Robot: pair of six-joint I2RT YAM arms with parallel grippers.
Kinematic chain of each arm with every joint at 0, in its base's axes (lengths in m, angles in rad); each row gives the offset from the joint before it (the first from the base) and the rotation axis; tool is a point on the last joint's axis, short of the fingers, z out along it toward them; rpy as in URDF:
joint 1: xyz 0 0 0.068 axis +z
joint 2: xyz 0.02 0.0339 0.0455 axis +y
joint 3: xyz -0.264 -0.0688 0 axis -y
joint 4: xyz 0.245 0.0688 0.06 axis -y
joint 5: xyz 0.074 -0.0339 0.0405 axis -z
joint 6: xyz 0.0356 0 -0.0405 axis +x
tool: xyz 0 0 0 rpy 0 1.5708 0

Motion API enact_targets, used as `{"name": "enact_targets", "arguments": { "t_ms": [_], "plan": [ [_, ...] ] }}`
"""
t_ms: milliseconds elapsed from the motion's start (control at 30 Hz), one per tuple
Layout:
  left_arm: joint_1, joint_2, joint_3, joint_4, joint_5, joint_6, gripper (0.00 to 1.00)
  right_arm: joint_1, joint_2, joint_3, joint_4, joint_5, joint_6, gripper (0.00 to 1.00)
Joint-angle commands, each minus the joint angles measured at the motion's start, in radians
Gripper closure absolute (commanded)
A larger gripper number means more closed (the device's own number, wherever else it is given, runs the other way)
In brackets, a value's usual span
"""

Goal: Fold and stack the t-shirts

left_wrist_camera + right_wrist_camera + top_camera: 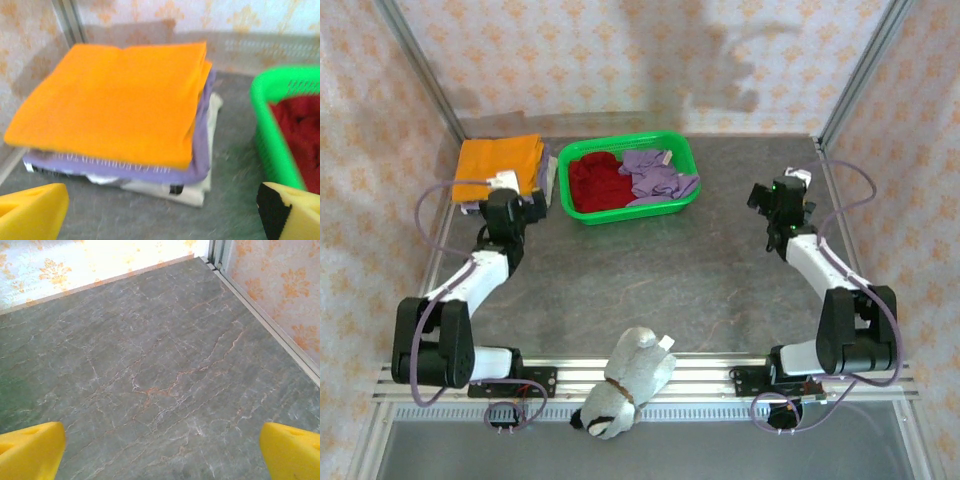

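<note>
Far left corner of the desk (700,280): a neat stack of folded cloth. The orange t-shirt (115,100) lies on top, flat and squared. Under it is a folded lavender garment (201,150), its edge showing along the near and right sides. A pale cream piece (197,192) with dark marks lies at the bottom, touching the desk.

Just right of the stack, near but apart from it, stands the green basket (620,214). Inside, unfolded: the dark red t-shirt (595,185) bunched in the left half, and a crumpled lavender t-shirt (655,172) in the right half, one corner draped toward the right rim. I can't read any lettering from here.

The left arm (470,280) reaches forward along the left side. The left fingers (35,212) are spread wide with nothing between them, well above bare desk just in front of the stack, and not touching it. The yellow pads frame the stack's near edge in the wrist view.

The right arm (810,260) is bent up at the right side of the desk, well away from basket and stack. The right fingers (30,450) are also spread wide and empty, over bare veined grey surface near the far right corner rail.

A grey-and-white plush toy (630,380) lies across the metal rail at the near edge, between the two arm bases, well away from the shirts.
</note>
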Motion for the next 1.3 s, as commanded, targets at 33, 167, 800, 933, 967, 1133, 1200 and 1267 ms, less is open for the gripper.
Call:
{"name": "enact_targets", "arguments": {
  "t_ms": [33, 167, 800, 933, 967, 1133, 1200, 1267],
  "plan": [
    [-0.009, -0.070, 0.070, -0.362, 0.046, -0.143, 0.01, 0.041, 0.009, 0.137, -0.411, 0.011, 0.035, 0.01],
    [-0.019, -0.110, 0.103, -0.432, 0.150, -0.277, 0.01, 0.094, 0.063, 0.336, -0.624, -0.077, 0.020, 0.01],
    [-0.133, 0.064, 0.276, -0.523, 0.356, -0.527, 0.01, 0.434, 0.863, 1.403, -1.135, -0.377, -0.173, 0.11],
    [-0.134, 0.055, 0.270, -0.554, 0.372, -0.541, 0.01, 0.437, 1.038, 1.600, -1.146, -0.372, -0.168, 0.08],
    [-0.134, 0.049, 0.265, -0.556, 0.372, -0.541, 0.01, 0.436, 1.078, 1.648, -1.163, -0.367, -0.158, 0.08],
    [-0.133, 0.034, 0.272, -0.602, 0.393, -0.524, 0.01, 0.410, 1.184, 1.744, -1.211, -0.266, -0.025, 0.05],
    [-0.133, 0.038, 0.272, -0.608, 0.407, -0.533, 0.01, 0.378, 1.168, 1.703, -1.207, -0.260, 0.043, 0.05],
    [-0.135, 0.046, 0.270, -0.608, 0.421, -0.557, 0.01, 0.340, 1.133, 1.634, -1.181, -0.285, 0.112, 0.06]
  ]
}}
